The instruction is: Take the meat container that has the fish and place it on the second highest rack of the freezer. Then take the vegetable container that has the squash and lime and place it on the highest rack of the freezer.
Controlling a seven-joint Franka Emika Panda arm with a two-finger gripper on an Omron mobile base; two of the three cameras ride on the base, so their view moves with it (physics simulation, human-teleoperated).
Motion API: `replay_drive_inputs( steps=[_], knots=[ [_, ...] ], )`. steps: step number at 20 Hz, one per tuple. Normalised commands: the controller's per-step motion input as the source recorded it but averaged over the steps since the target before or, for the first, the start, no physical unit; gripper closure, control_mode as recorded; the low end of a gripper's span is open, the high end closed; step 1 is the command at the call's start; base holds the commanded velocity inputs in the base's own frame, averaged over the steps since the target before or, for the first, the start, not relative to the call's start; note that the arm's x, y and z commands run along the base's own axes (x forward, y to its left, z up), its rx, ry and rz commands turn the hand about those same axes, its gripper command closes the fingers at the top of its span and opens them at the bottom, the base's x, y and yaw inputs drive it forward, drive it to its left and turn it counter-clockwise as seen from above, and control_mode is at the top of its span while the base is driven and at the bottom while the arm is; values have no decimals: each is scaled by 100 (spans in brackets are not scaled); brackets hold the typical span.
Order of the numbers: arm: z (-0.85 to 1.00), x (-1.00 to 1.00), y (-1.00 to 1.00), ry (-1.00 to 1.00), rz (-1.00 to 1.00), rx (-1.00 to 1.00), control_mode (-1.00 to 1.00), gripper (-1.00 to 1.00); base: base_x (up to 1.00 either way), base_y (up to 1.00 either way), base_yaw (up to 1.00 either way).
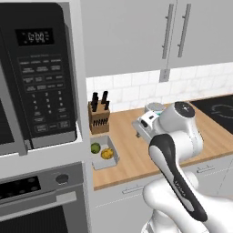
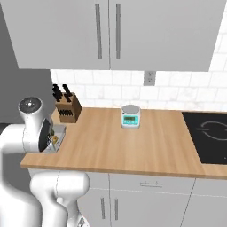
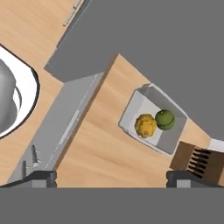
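Vegetable container [image 3: 151, 122], pale grey tray, sits on the wooden table [image 3: 105, 148] at its left end, against the tall grey cabinet side. Squash [image 3: 145, 125] and lime [image 3: 165, 119] lie inside, touching each other. Knife block [image 1: 98, 117] stands just behind the tray by the tiled wall. Hand [image 3: 111, 178] hovers above the table, well apart from the tray, fingers spread wide, grasping nothing. Small kitchen scale [image 2: 131, 116] sits further right on the table.

The microwave [image 1: 38, 77] display reads, perhaps, "12:00"; keypad labels blurred.
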Motion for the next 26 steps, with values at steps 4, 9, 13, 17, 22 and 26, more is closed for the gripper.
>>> replay_drive_inputs(
  steps=[4, 9, 13, 17, 22, 26],
  knots=[
    [-29, 0, 1, 11, -13, 25, -100, -100, 0, 0, 0],
    [-26, 0, 34, 10, -8, 29, -100, -100, 0, 0, 0],
    [-44, 0, 46, 14, -11, 7, -100, -100, 0, 0, 0],
    [-43, 6, 38, 16, -7, 0, -100, -100, 0, 0, 0],
    [-34, 22, 37, 1, 3, -5, -100, -100, 0, 0, 0],
    [-23, 52, 36, 0, 10, -2, -100, -100, 0, 0, 0]
  ],
)
